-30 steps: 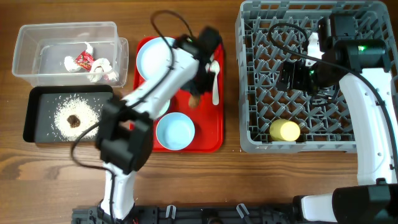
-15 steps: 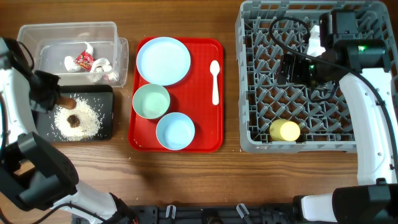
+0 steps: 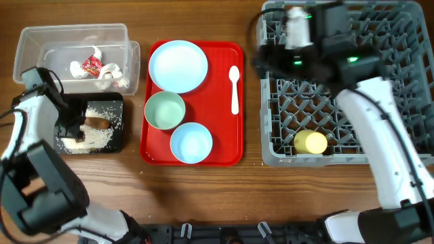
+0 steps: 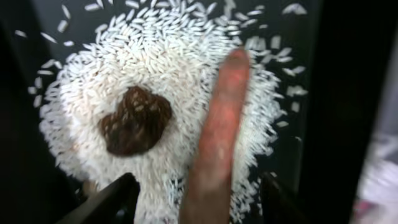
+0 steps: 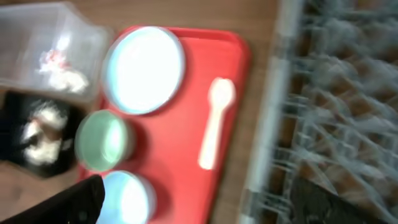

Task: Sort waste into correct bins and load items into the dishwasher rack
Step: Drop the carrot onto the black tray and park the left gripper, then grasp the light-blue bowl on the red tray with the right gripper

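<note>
My left gripper (image 3: 73, 127) is open low over the black tray (image 3: 41, 108). In the left wrist view its fingers (image 4: 199, 196) stand wide apart on either side of the orange-brown stick (image 4: 219, 130), which lies on the white rice (image 4: 168, 68) beside the brown lump (image 4: 135, 119). My right gripper (image 3: 266, 57) is open and empty above the left edge of the grey rack (image 3: 271, 152). Its wrist view, blurred, shows the plate (image 5: 144, 68), spoon (image 5: 214, 124) and two bowls (image 5: 102, 140). The yellow cup (image 3: 310, 142) lies in the rack.
The clear tub (image 3: 68, 30) at the back left holds the red-and-white wrapper (image 3: 90, 66) and the white tissue (image 3: 112, 74). The red serving tray (image 3: 227, 152) carries the plate (image 3: 178, 65), a greenish bowl (image 3: 165, 110), a blue bowl (image 3: 190, 143) and the spoon (image 3: 234, 88).
The stick went from the left gripper's grasp to lying on the rice, with the fingers open. The right arm swung left from the rack's middle to its left edge.
</note>
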`<action>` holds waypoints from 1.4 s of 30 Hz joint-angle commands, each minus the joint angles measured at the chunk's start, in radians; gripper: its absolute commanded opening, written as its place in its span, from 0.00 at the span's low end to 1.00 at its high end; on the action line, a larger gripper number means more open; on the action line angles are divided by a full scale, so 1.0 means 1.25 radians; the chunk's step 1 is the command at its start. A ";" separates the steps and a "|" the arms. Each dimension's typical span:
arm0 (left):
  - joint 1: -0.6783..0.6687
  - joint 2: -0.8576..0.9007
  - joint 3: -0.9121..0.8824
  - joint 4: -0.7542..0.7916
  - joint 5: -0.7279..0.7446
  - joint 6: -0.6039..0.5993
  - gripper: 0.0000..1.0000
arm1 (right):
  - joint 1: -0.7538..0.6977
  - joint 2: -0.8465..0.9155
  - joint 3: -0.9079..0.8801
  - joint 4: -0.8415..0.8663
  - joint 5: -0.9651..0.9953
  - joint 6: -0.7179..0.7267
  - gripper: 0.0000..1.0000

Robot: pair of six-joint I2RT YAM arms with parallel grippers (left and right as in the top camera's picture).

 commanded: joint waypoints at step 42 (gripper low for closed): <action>-0.145 -0.308 0.024 -0.020 -0.049 0.070 1.00 | 0.021 0.361 0.015 0.943 1.155 -0.665 0.04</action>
